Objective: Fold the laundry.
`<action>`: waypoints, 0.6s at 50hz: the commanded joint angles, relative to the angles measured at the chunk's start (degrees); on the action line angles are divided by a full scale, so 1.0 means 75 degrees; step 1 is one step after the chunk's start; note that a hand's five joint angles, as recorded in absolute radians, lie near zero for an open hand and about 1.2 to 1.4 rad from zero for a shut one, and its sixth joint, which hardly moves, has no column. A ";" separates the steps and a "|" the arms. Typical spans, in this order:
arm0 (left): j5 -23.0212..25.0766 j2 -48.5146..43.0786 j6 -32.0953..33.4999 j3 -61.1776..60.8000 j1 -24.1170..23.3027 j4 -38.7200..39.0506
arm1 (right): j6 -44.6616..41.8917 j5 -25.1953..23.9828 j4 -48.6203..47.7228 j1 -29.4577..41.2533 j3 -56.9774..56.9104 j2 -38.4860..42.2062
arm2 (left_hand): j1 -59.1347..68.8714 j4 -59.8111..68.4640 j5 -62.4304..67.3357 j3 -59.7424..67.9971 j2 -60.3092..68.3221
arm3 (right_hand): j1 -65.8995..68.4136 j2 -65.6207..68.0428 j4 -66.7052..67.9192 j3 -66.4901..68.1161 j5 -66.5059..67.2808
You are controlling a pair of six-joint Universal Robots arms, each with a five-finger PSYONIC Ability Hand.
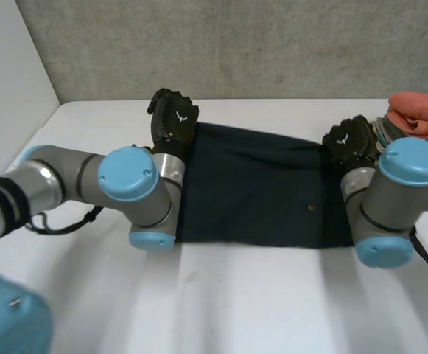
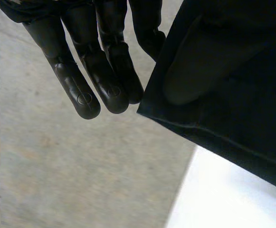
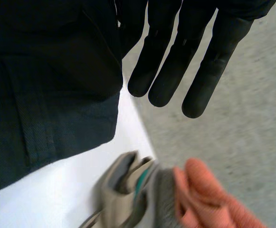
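A dark navy garment is held up by its far corners over the white table. My left hand is at its far left corner and my right hand at its far right corner. In the left wrist view the corner of the garment is lifted beside my left hand; a thumb-shaped bulge shows under the cloth, pinching it against the straight fingers. In the right wrist view my right hand holds the garment the same way, with its corner lifted beside the straight fingers.
A pile of folded clothes, orange on top, sits at the far right of the table, close to my right hand. The right wrist view shows its grey and beige layers under the orange cloth. A concrete wall stands behind the table.
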 commanded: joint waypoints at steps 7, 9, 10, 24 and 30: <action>0.0193 -0.0901 0.0091 0.0874 -0.0056 0.0570 | 0.0463 0.0014 -0.0683 0.0007 -0.0510 0.0474 | -0.7494 -0.7863 -0.7785 -0.7825 -0.7848 | -0.7487 -0.7765 -0.7872 -0.7841 -0.7915; 0.0146 -0.0422 -0.0038 0.0406 -0.0161 0.0652 | 0.0744 -0.0009 -0.0449 -0.0051 -0.0229 0.0064 | -0.7494 -0.7863 -0.7785 -0.7825 -0.7848 | -0.7487 -0.7765 -0.7872 -0.7841 -0.7915; 0.0134 -0.0246 -0.0097 0.0207 -0.0185 0.0664 | 0.1024 -0.0079 -0.0019 -0.0121 0.0027 -0.0391 | -0.7494 -0.7863 -0.7785 -0.7825 -0.7848 | -0.7487 -0.7765 -0.7872 -0.7841 -0.7915; 0.0181 0.2556 -0.2252 -0.3345 -0.0232 0.0231 | 0.3335 -0.1907 0.4240 -0.0848 0.1319 -0.1848 | -0.7494 -0.7863 -0.7785 -0.7825 -0.7848 | -0.7386 -0.7664 -0.7771 -0.7740 -0.7814; 0.0181 0.2685 -0.2675 -0.3674 -0.0360 -0.0086 | 0.3312 -0.2014 0.3432 -0.1013 0.1401 -0.1158 | -0.7494 -0.7863 -0.7785 -0.7825 -0.7848 | -0.6739 -0.7017 -0.7124 -0.7093 -0.7167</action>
